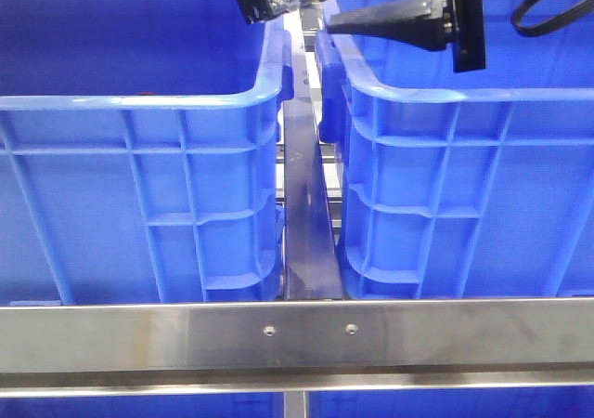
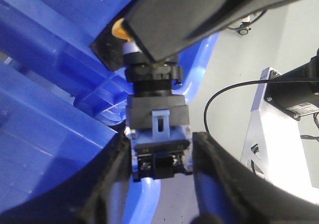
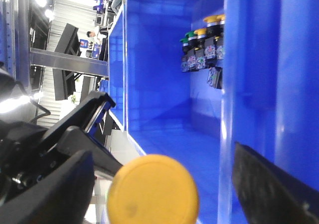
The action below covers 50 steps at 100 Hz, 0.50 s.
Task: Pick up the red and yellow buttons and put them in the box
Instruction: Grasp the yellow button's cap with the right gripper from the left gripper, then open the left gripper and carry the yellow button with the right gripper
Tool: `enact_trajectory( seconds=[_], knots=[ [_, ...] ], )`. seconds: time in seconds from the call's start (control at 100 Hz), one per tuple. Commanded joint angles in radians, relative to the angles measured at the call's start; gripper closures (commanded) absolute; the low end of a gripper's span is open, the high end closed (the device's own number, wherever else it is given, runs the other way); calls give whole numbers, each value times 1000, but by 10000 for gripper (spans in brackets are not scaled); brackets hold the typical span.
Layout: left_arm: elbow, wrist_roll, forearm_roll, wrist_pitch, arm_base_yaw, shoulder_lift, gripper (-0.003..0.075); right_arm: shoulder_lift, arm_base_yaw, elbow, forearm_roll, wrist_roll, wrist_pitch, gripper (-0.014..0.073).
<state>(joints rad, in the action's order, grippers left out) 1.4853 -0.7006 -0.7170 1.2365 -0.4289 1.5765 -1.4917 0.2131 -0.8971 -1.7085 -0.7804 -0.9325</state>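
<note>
We see two deep blue plastic crates (image 1: 139,158) (image 1: 464,158); our left gripper (image 2: 159,149) clamps one yellow-capped black push-button (image 2: 158,119); right gripper's (image 3: 164,184) state is unclear.

A steel rail (image 1: 306,223) runs between the two crates. A steel crossbar (image 1: 297,334) spans the front, bearing two screws (image 1: 268,330).

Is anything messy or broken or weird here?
Nothing looks broken or spilled. One odd thing: the yellow button hangs in the air, about over the gap between the left crate and the right crate. The left gripper pinches its black body; the right gripper, open, sits around its cap.
</note>
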Motion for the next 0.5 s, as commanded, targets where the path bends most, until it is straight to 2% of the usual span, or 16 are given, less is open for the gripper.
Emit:
enact_trajectory(
  seconds=[0.0, 0.16, 0.26, 0.4, 0.49],
  knots=[
    [26, 2, -73, 32, -7, -46, 493, 30, 1, -30, -63, -16, -50, 38],
    [26, 2, -73, 32, -7, -46, 493, 30, 1, -30, -63, -16, -65, 241],
    [26, 2, -73, 32, -7, -46, 493, 30, 1, -30, -64, -16, -81, 336],
    [26, 2, -73, 24, -7, -46, 478, 30, 1, -30, -67, -16, -88, 360],
    [26, 11, -73, 31, -7, -46, 392, 30, 1, -30, -67, -16, -90, 360]
  ],
)
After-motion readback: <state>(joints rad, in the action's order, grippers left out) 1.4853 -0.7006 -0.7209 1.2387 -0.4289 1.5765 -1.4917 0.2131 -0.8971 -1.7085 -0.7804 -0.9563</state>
